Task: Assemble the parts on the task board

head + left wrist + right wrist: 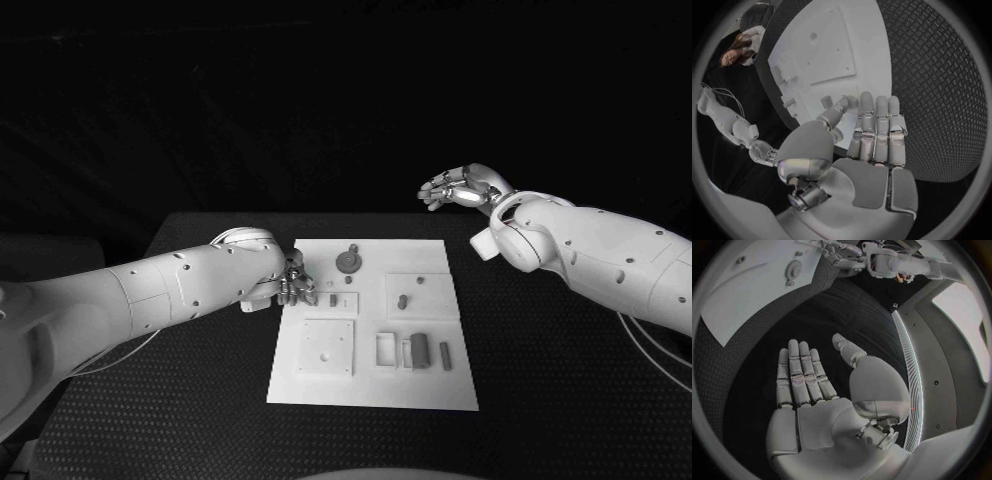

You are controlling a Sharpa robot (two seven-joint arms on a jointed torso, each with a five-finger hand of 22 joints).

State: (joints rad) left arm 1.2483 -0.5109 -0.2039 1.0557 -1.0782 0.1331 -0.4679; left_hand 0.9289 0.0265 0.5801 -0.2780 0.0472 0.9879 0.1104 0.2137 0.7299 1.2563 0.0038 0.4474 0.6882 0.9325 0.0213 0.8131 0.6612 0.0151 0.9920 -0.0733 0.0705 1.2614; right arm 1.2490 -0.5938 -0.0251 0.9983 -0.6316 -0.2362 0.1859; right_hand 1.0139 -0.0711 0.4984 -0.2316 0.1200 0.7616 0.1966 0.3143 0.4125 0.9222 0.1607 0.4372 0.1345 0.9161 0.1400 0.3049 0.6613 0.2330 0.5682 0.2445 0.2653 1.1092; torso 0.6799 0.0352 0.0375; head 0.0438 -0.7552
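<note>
Head view shows the left hand [296, 283] with fingers mostly closed, holding nothing, at the edge of the task board [459, 392], where small parts [420, 350] lie near it; they look hard, light and slippery, best pinched by their sides.

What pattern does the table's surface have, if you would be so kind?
The table is black with a fine woven diamond texture, clearest in the left wrist view.

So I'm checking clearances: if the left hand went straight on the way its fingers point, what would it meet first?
Probably the task board: the left hand has its fingers reaching over the board's edge, toward small parts there. How high it sits above them is unclear.
</note>
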